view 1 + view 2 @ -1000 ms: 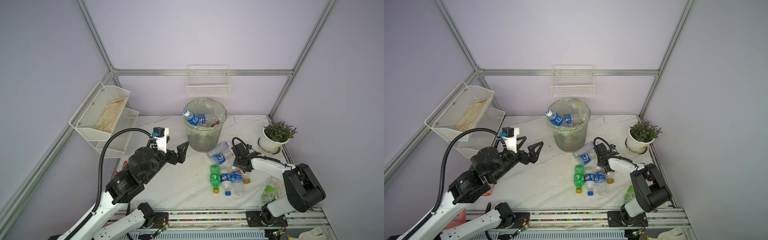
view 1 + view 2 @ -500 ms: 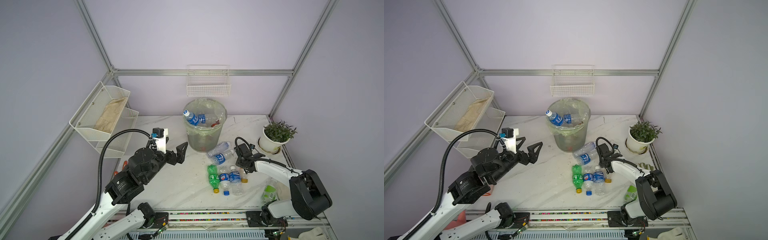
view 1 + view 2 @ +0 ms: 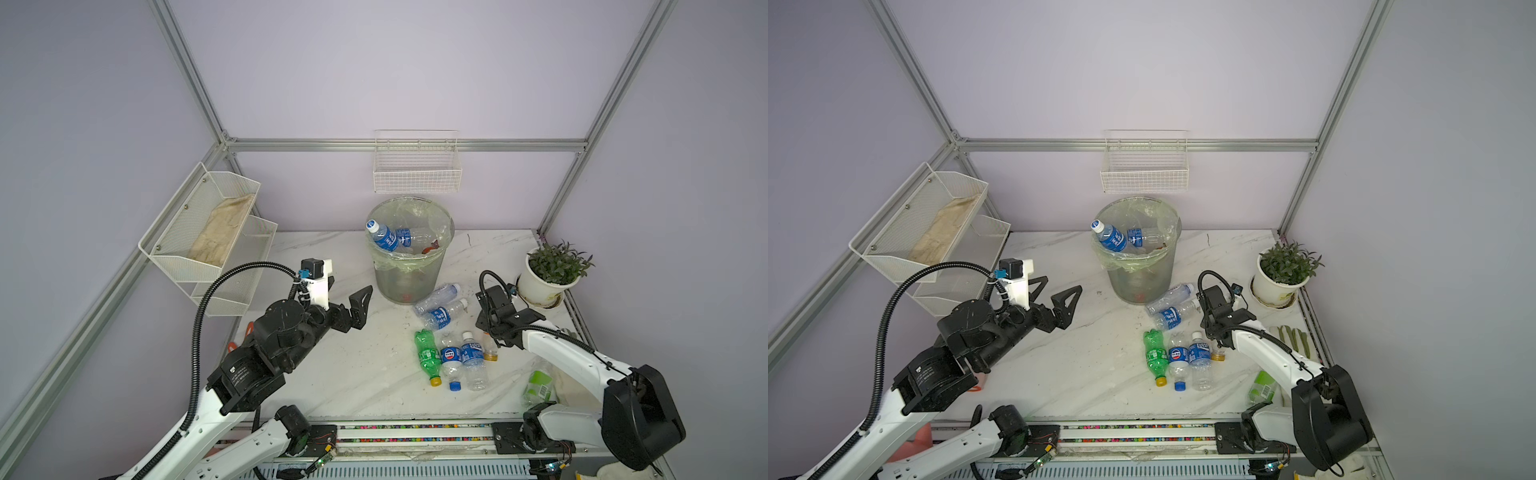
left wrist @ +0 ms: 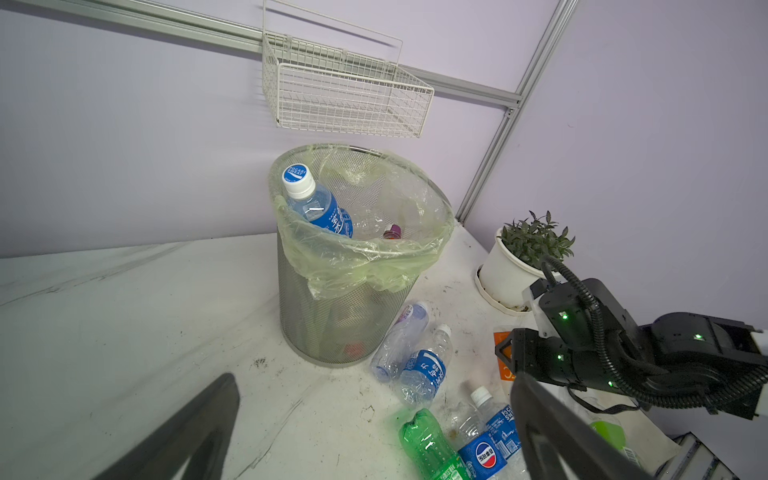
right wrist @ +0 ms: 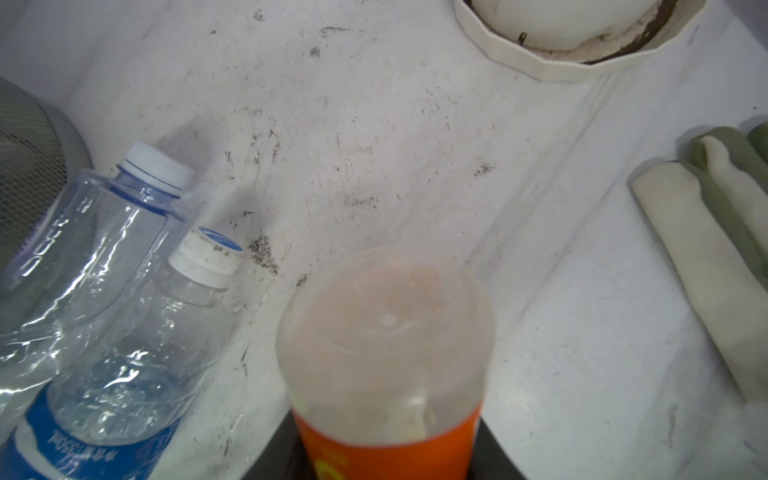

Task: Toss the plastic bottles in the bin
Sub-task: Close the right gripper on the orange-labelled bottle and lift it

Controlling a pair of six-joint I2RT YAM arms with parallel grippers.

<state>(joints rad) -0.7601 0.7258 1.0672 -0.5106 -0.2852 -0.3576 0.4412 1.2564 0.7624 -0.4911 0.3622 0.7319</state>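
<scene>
The bin (image 3: 409, 266) (image 3: 1138, 270) (image 4: 353, 316), grey mesh with a pale-green bag, stands at the back with several plastic bottles in it, one blue-labelled (image 3: 384, 237). Two clear bottles (image 3: 440, 308) (image 5: 104, 316) lie at its foot. A green bottle (image 3: 428, 358), a Pepsi bottle (image 3: 451, 360) and a blue-labelled one (image 3: 472, 362) lie side by side. My right gripper (image 5: 386, 453) is shut on an orange-labelled bottle (image 5: 386, 345) (image 3: 489, 352), low over the table beside them. My left gripper (image 3: 1054, 293) (image 4: 370, 436) hangs open and empty left of the bin.
A white plant pot (image 3: 540, 286) stands at the right rear. Gloves (image 3: 1293, 337) (image 5: 715, 249) lie near the right edge, and a green-labelled bottle (image 3: 538, 384) lies by the right arm's base. A wire basket (image 3: 417, 170) hangs above the bin; mesh shelves (image 3: 208, 232) line the left wall.
My right gripper's jaws have closed on the orange-labelled bottle, and it has risen a little. The left arm has barely moved.
</scene>
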